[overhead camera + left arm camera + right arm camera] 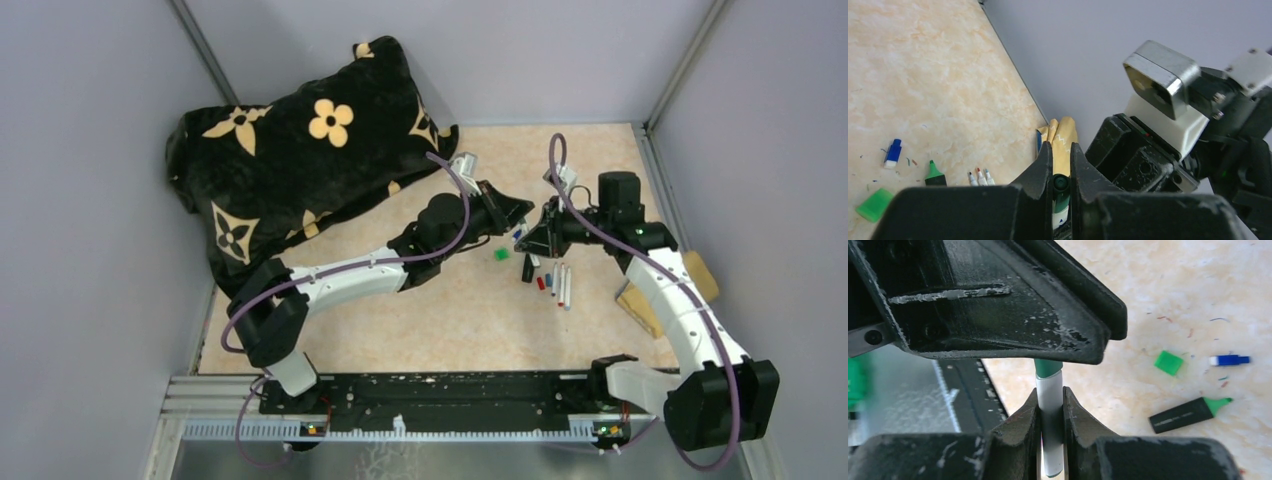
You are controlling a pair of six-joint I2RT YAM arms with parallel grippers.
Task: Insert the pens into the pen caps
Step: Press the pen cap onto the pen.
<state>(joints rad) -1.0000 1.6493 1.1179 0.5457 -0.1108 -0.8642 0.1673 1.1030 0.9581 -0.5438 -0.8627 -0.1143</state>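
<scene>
My left gripper and right gripper meet tip to tip above the table's middle. In the left wrist view the left gripper is shut on a dark teal pen cap, with a white piece showing below it. In the right wrist view the right gripper is shut on a grey-white pen, whose green end reaches up under the left gripper's finger. On the table lie a thick black pen with a green tip, a green cap, a blue cap and three thin pens.
A black cushion with tan flowers fills the back left. A tan folded cloth lies at the right edge beside the right arm. The thin pens and the black pen lie just below the grippers. Grey walls enclose the table.
</scene>
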